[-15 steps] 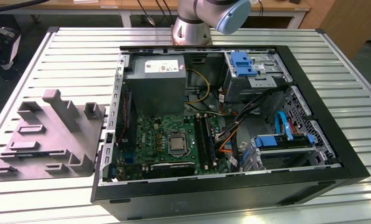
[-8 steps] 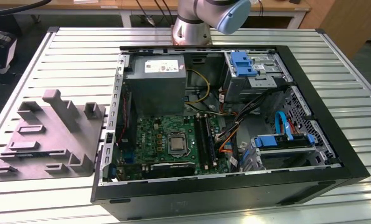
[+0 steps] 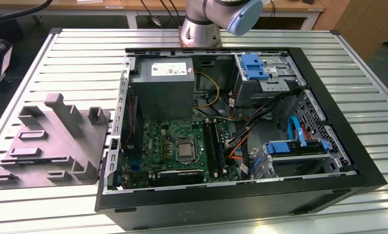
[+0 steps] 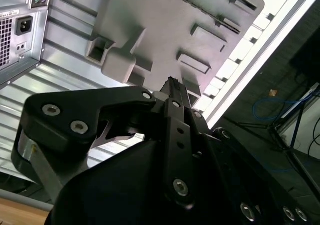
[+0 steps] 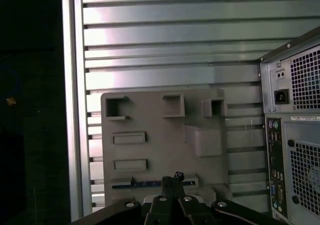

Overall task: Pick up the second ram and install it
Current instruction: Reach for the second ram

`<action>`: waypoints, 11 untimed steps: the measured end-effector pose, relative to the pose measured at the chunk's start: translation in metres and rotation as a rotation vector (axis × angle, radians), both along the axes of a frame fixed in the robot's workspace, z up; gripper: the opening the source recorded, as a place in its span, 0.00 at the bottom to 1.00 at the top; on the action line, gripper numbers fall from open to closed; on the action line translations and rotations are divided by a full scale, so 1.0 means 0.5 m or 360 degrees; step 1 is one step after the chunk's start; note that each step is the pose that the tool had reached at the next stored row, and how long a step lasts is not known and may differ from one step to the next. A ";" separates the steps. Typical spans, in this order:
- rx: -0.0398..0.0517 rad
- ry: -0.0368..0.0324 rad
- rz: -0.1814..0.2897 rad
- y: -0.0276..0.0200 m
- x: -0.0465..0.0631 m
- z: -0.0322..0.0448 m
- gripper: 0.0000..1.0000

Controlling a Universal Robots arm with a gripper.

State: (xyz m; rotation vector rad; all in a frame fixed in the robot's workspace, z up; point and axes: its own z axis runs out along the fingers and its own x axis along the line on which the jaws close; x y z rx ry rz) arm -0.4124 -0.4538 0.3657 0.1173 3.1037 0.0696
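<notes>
The second ram (image 5: 145, 184) shows in the first wrist view as a thin dark strip standing on edge in a slot of the grey holder (image 5: 165, 130). My gripper (image 5: 172, 178) hovers well above the holder, its fingertips lined up over that strip and pressed together with nothing between them. In the second wrist view the gripper (image 4: 172, 83) points down at the same holder (image 4: 165, 30). The exterior view has the holder (image 3: 51, 141) on the slatted table at the exterior view's left, and the green motherboard (image 3: 174, 141) with its long black slots (image 3: 213, 144) inside the open case.
The open computer case (image 3: 246, 131) lies on its side mid-table, with a power supply (image 3: 161, 83), drive cages (image 3: 265, 73) and loose cables. Its rear panel (image 5: 295, 135) stands close beside the holder. The table's edge rail (image 5: 72, 110) runs along the holder's other side.
</notes>
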 end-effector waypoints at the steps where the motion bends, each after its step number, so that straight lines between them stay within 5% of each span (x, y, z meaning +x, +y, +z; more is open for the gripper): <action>1: 0.0000 0.0000 0.0000 -0.0020 -0.001 -0.001 0.10; 11: 0.0000 0.0000 0.0000 -0.0201 -0.013 -0.018 0.10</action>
